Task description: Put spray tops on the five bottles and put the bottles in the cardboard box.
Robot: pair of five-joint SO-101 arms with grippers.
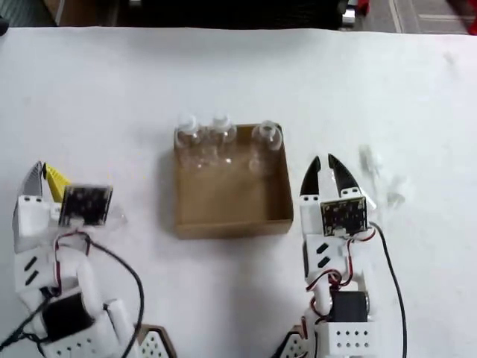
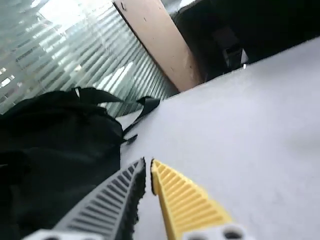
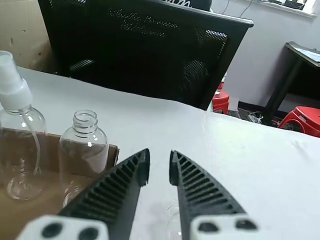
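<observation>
Got 3 bottles (image 1: 221, 133) in box (image 1: 231, 212), incl. capped bottle (image 3: 17, 130) & open bottle (image 3: 82, 145). Prob. 2 more + tops left. Left gripper (image 2: 148, 166) closed, empty; right gripper (image 3: 158, 160) narrowly apart, empty.

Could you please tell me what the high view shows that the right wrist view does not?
High view adds the left gripper and a third bottle in the cardboard box. Right wrist view adds a black chair and red stools. Shared: the box, the right gripper, its jaws apart, a sprayer-topped bottle and an open-necked one.
</observation>
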